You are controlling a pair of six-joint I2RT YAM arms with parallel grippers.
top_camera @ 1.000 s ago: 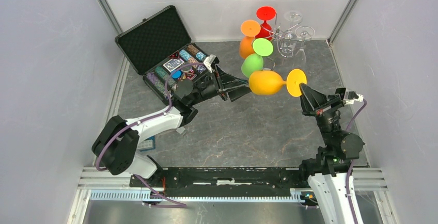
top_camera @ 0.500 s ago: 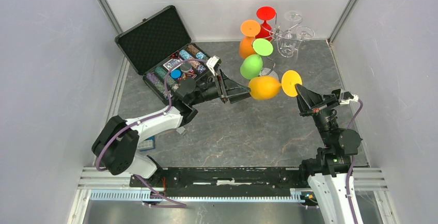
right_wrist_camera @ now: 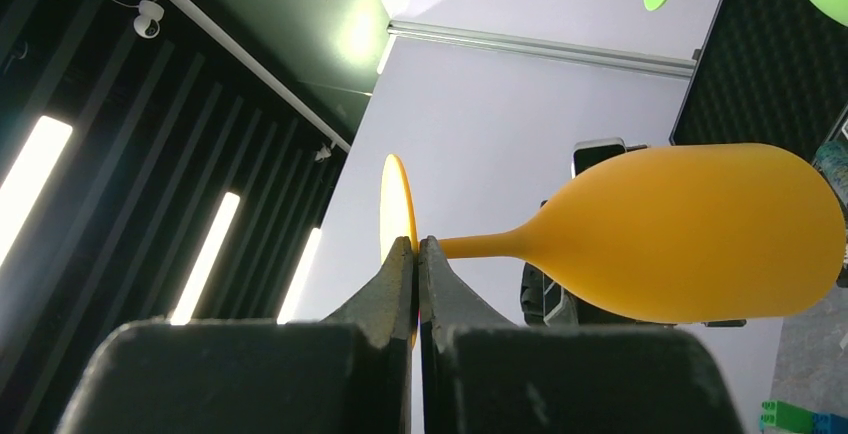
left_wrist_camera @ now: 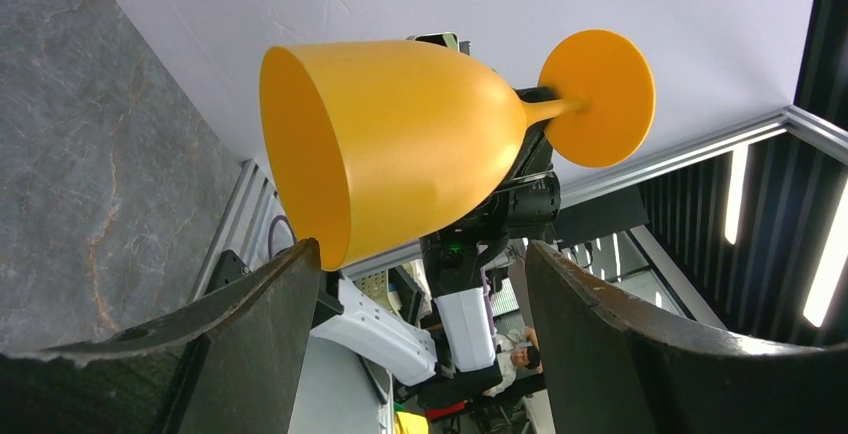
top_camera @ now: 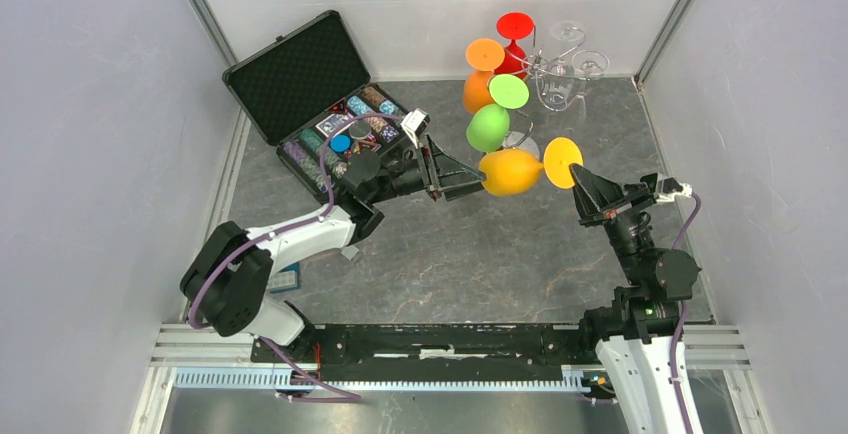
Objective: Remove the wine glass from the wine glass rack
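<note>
Two arms meet in mid-air above the grey table (top_camera: 450, 254), to the right of the open black case (top_camera: 295, 74) of poker chips at the back left. Behind them, the wine glass rack (top_camera: 548, 72) carries a green glass (top_camera: 488, 127), an orange glass (top_camera: 478, 92), a red glass (top_camera: 514, 44) and clear glasses (top_camera: 592, 62). The green one hangs just beside the yellow wine glass (top_camera: 512, 171), which lies level, off the rack. The right gripper (top_camera: 577, 172), reaching up and left, is pressed together on the edge of its foot. The left gripper (top_camera: 470, 178), stretched rightward, is spread either side of the bowl's mouth.
</note>
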